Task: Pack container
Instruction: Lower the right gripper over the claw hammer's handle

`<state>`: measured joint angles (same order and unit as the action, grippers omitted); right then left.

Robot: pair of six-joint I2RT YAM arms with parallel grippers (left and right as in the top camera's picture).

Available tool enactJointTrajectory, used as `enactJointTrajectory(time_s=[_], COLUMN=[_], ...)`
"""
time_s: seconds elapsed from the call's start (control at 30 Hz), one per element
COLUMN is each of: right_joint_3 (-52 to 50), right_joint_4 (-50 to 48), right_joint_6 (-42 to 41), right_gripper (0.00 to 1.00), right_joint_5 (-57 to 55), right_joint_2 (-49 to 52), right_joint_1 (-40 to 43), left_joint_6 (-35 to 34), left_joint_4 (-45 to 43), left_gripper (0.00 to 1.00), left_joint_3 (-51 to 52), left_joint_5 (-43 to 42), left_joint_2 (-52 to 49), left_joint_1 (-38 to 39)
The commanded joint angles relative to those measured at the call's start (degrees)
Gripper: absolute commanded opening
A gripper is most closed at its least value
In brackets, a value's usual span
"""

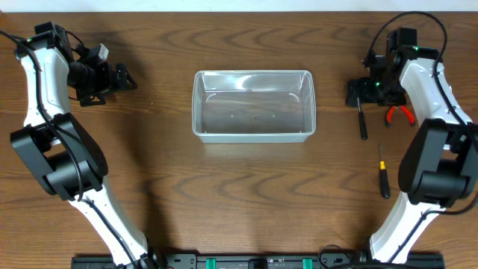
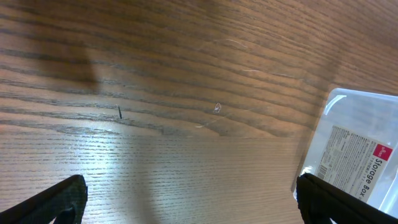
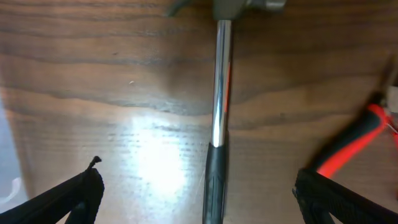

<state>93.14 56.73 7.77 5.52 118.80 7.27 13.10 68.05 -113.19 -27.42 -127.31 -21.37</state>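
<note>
The container point(image 1: 254, 104), a clear rectangular tub, stands empty at the table's middle. Its labelled corner point(image 2: 364, 155) shows at the right of the left wrist view. My left gripper point(image 1: 122, 77) is open over bare wood to the left of the tub, and nothing lies between its fingers point(image 2: 62, 199). My right gripper point(image 1: 361, 93) is open over a hammer point(image 3: 219, 93) to the right of the tub. The hammer's black handle point(image 3: 214, 180) lies between the spread fingers point(image 3: 68, 199), untouched. That handle point(image 1: 363, 124) sticks out below the gripper in the overhead view.
Red-handled pliers point(image 1: 401, 113) lie just right of the hammer, and one red handle point(image 3: 348, 146) shows near my right finger. A small black screwdriver with a yellow band point(image 1: 383, 174) lies nearer the front right. The tub's edge point(image 3: 5, 155) shows at the left of the right wrist view.
</note>
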Motion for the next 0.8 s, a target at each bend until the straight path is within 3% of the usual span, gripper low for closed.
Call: enactJointTrajectory(time_s=[0.0, 0.77], right_joint_3=[-0.2, -0.2], right_joint_4=[-1.2, -8.8], right_joint_6=[-0.5, -0.9], right_gripper=[0.99, 0.99], right_joint_5=[-0.1, 1.1], right_joint_2=[1.5, 4.3], right_joint_1=[-0.2, -0.8], left_joint_6=[0.1, 0.1], left_joint_4=[0.1, 0.1], left_gripper=[0.98, 0.98], left_joint_3=[-1.2, -1.2], left_joint_5=[0.3, 0.3], left_joint_2=[1.7, 1.7], left_joint_1=[-0.1, -0.1])
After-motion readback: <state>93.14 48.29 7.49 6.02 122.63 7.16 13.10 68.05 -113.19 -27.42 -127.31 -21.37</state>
